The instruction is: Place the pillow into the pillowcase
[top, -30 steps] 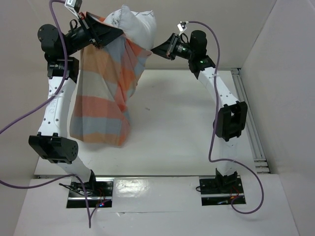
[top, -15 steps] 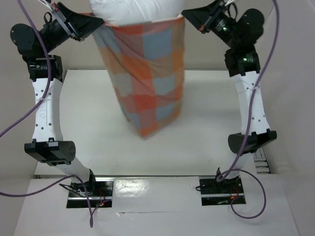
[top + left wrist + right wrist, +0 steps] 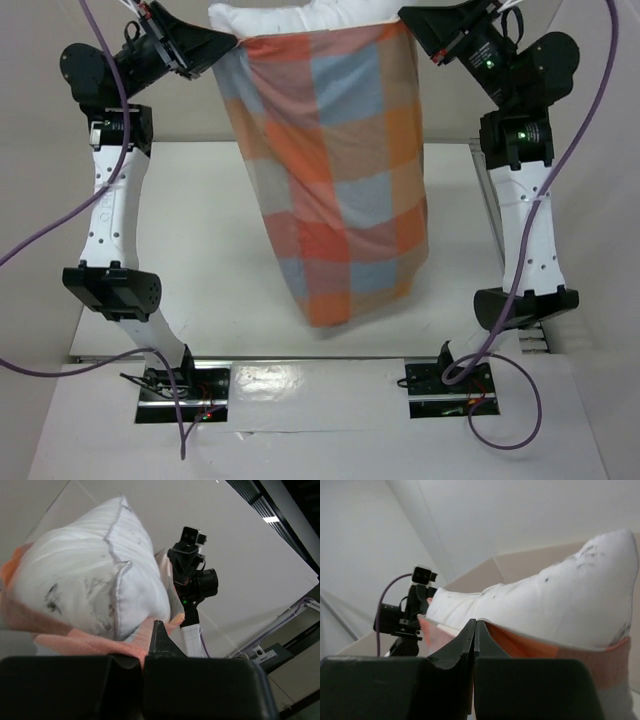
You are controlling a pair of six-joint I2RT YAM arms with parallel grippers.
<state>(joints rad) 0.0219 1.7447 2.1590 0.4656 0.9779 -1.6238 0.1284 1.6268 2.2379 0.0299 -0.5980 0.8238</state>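
Step in hand: by my judgement, settling the pillow [image 3: 300, 17] down into the pillowcase [image 3: 335, 170], which hangs by its mouth between the two raised arms, above the white table [image 3: 190, 240].
How to do it well: from left to right, both corners of the mouth should be kept level and pulled apart so that the opening is taut. Short lifts and drops would likely let the pillow's weight carry it down. If either grip loosens, that corner is likely to fall and the pillow could spill out.
Left gripper [image 3: 228, 44]: upper left of the overhead frame. Its jaws are clenched on the orange hem at the pillowcase's left corner. Its wrist view shows the fingers pressed together with the hem caught between them.
Pillowcase position: centre of the overhead frame, hanging as a long checked sack. Its lower end appears to be clear of the table.
Pillow position: top centre, mostly inside the case, with a white end bulging above the hem.
Right gripper [image 3: 408, 22]: upper right, jaws clamped tight on the hem at the right corner. In its wrist view the pillow rises just behind the pinched edge.
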